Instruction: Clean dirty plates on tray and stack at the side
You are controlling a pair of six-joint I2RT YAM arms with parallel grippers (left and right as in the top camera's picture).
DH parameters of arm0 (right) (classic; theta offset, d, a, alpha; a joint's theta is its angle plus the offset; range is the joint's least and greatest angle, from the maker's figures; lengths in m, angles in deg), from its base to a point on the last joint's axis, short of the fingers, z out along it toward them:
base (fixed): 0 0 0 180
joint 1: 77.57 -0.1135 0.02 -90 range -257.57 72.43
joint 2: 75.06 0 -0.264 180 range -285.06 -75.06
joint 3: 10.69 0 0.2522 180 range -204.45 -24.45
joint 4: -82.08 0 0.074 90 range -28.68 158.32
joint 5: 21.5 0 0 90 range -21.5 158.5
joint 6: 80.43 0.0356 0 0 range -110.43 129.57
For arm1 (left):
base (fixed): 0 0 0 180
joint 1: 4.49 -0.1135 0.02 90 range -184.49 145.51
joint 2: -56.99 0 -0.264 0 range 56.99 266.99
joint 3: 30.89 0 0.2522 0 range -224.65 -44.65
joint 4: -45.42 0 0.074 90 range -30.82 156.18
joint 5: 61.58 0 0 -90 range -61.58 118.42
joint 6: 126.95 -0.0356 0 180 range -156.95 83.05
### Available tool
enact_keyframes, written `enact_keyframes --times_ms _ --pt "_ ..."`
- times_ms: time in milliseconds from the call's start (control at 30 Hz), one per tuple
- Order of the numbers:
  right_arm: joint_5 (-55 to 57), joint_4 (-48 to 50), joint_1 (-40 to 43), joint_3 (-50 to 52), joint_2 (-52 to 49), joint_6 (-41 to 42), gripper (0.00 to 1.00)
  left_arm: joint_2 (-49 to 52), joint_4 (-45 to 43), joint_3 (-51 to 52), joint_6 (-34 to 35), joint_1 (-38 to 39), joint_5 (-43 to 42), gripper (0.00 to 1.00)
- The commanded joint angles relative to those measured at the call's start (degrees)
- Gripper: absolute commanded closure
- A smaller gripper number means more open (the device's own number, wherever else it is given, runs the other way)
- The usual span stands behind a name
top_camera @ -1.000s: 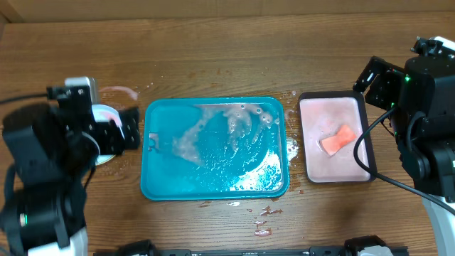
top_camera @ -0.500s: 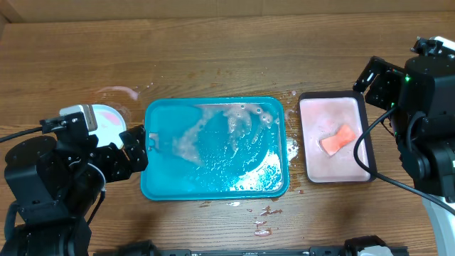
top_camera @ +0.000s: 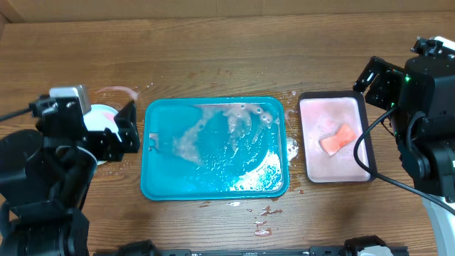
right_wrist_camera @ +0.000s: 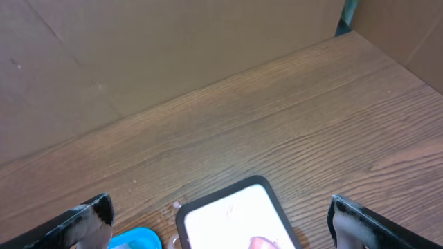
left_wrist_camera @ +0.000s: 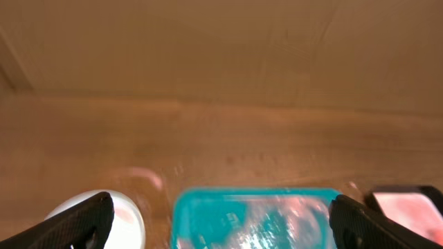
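Observation:
The teal tray lies at the table's centre, holding foamy water and no plates; it also shows blurred in the left wrist view. A pale plate with a pink smear lies left of the tray, mostly hidden under my left arm; it also shows in the left wrist view. The other plates are hidden. My left gripper is open and empty high above the plate, fingers wide apart. My right gripper is open and empty above the far right.
A black-rimmed pink tray stands right of the teal tray with an orange sponge in it; it also shows in the right wrist view. Water drops and red smears lie on the wood by the teal tray's front edge.
My left arm rose a little and turned above the plate. The right arm, trays and sponge have not moved.

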Motion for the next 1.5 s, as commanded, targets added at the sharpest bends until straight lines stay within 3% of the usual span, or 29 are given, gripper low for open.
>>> enact_keyframes --times_ms 0,233,567,767,1167,1467 --pt "-0.04 0.35 -0.39 -0.74 0.37 -0.04 0.00 1.44 -3.89 -0.63 -4.90 0.20 -0.76 0.01" --pt "-0.04 0.35 -0.39 -0.74 0.37 -0.04 0.00 0.42 -15.82 -0.57 -10.03 3.74 -3.80 0.00" --pt "-0.04 0.35 -0.39 -0.74 0.37 -0.04 0.00 -11.37 -18.51 3.32 -19.61 5.75 -4.63 0.01" --pt "-0.04 0.35 -0.39 -0.74 0.37 -0.04 0.00 -22.84 -25.70 16.63 -21.20 5.75 -4.61 0.00" --pt "-0.04 0.35 -0.39 -0.74 0.37 -0.04 0.00 -43.69 -53.53 54.36 -21.16 5.73 -8.35 0.00" --pt "-0.04 0.35 -0.39 -0.74 0.37 -0.04 0.00 -48.87 -61.53 65.02 -21.16 5.75 -9.09 0.00"
